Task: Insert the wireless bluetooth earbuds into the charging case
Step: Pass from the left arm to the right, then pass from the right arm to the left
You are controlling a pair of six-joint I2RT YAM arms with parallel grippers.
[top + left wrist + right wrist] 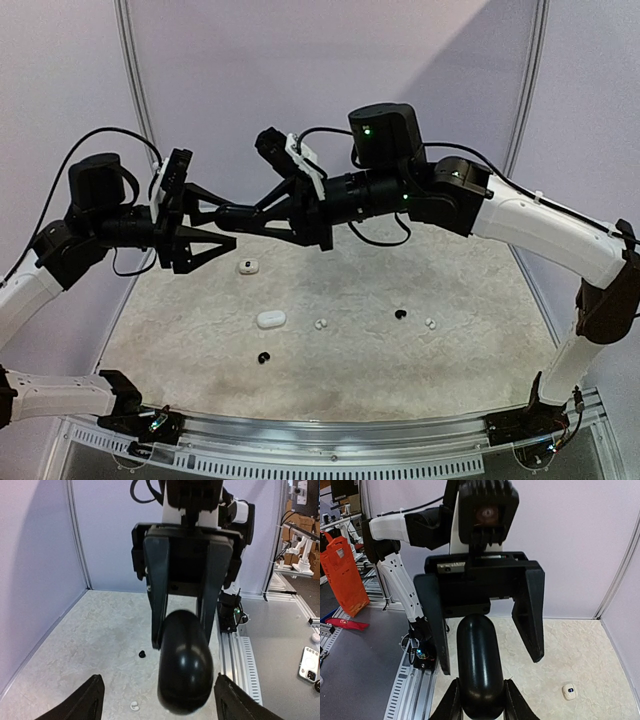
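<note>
My right gripper (255, 220) is raised above the table and shut on a glossy black charging case (230, 213); its own fingers clamp the case's near end in the right wrist view (481, 702). My left gripper (228, 218) faces it, open, its fingers (86, 700) wide on either side of the case (185, 665) without touching. On the table lie two black earbuds (264, 357) (400, 314) and two white earbuds (321, 324) (430, 323). A black earbud (142, 654) and a white one (134, 705) show below in the left wrist view.
Two white cases lie on the table, one near the middle (271, 319) and one further back (247, 266), which also shows in the right wrist view (569, 691). Purple walls close the back and sides. A metal rail (330, 455) runs along the front edge.
</note>
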